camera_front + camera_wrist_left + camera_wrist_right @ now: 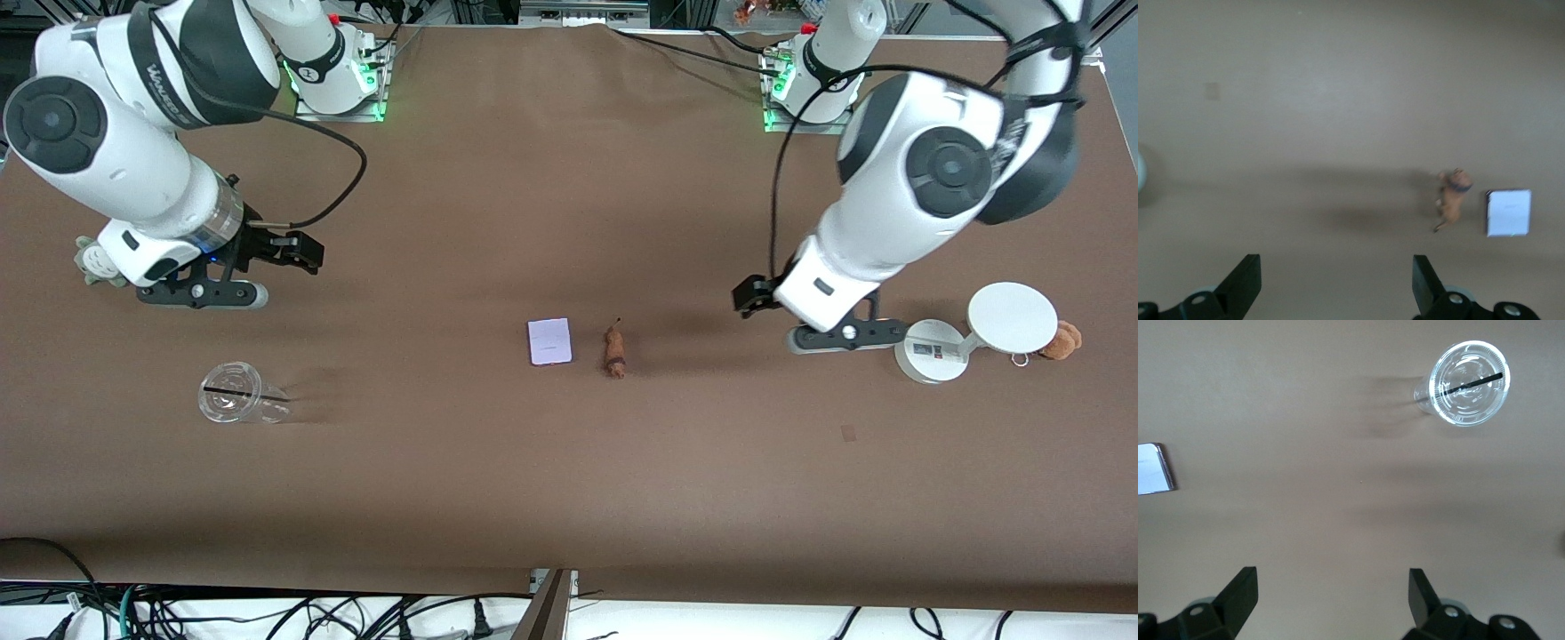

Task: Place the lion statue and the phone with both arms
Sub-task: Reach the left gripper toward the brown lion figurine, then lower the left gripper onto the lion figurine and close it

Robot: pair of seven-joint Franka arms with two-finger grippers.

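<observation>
The phone (pixel 549 341), a small flat pale lavender-white slab, lies on the brown table near its middle. The lion statue (pixel 614 349), a tiny orange-brown figurine with a thin dark-tipped tail, lies right beside it, toward the left arm's end. Both show in the left wrist view, the lion statue (pixel 1453 199) next to the phone (pixel 1509 213). The phone's edge shows in the right wrist view (pixel 1153 469). My left gripper (pixel 840 336) is open and empty over bare table beside the white stand. My right gripper (pixel 204 294) is open and empty over bare table above the clear cup.
A clear plastic cup (pixel 235 404) with a dark straw lies toward the right arm's end. A white round-based stand (pixel 973 334) with a disc top and a brown fuzzy plush (pixel 1061 340) sit at the left arm's end. A grey-green plush (pixel 96 261) sits beside the right arm.
</observation>
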